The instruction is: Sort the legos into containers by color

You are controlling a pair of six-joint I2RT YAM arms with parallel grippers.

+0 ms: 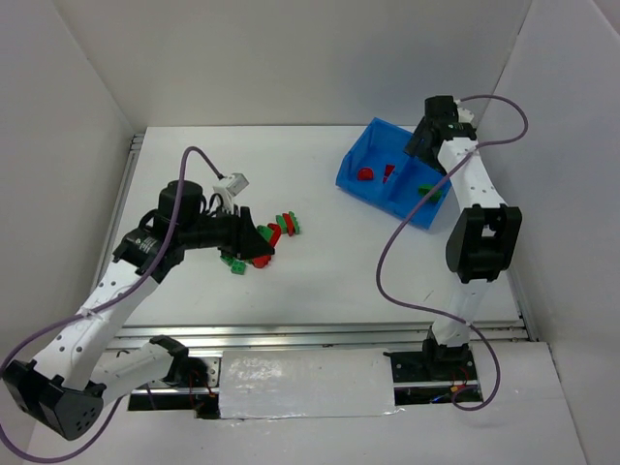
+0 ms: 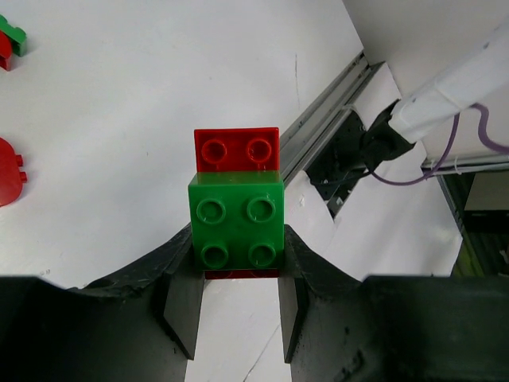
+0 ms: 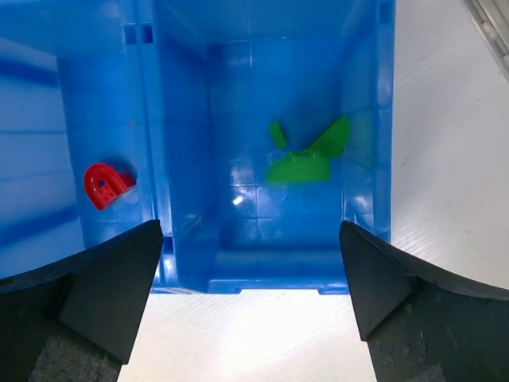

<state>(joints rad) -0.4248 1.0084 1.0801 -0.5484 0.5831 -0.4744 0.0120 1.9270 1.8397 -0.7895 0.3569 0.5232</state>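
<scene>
My left gripper [image 1: 254,244] is shut on a green brick [image 2: 236,219] stacked on a red brick [image 2: 237,149], high above the white table by the loose pile of red and green legos [image 1: 276,232]. The fingers [image 2: 184,306] press the green brick's two sides. The blue bin [image 1: 387,201] stands at the back right. Its left compartment holds red bricks [image 1: 365,174], one rounded [image 3: 103,185]. Its right compartment holds green bricks [image 3: 306,155]. My right gripper [image 3: 250,239] is open and empty above the green compartment.
A rounded red brick [image 2: 8,171] and a red and green pair [image 2: 9,40] lie left of the held stack. The bin's divider [image 3: 175,159] runs between the compartments. White walls enclose the table, and a metal rail [image 1: 339,334] lines its near edge.
</scene>
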